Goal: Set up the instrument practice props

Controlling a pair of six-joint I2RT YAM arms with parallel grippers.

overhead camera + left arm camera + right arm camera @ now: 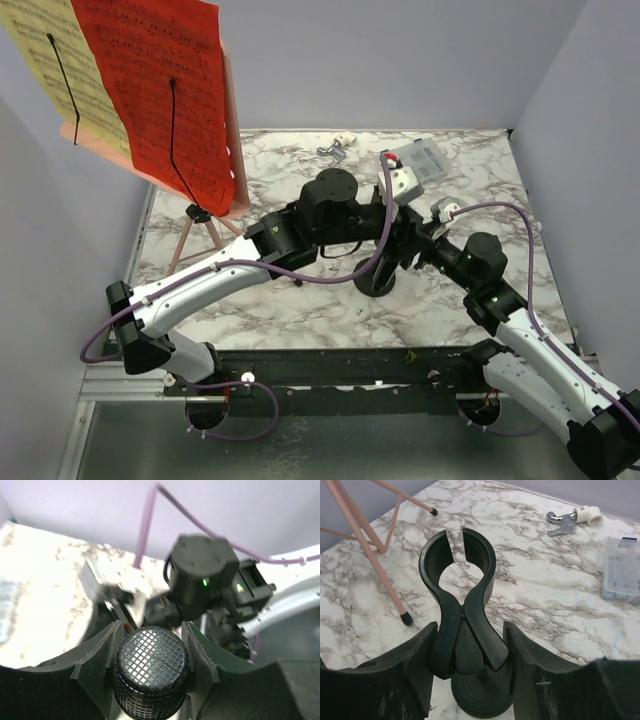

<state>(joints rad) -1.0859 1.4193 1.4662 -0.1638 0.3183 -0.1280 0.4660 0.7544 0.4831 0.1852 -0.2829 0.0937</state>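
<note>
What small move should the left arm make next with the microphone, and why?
Probably carry the microphone toward the stand's clip and line it up over the ring. The left gripper holds the microphone's head, the clip stands empty, and the right gripper grips it by its sides.

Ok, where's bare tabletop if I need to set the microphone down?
Free: the near marble strip between the forearms, before the mic stand base; the right side, between clear box and wall. Crowded: centre, where both arms meet, and around the music stand legs.
</note>
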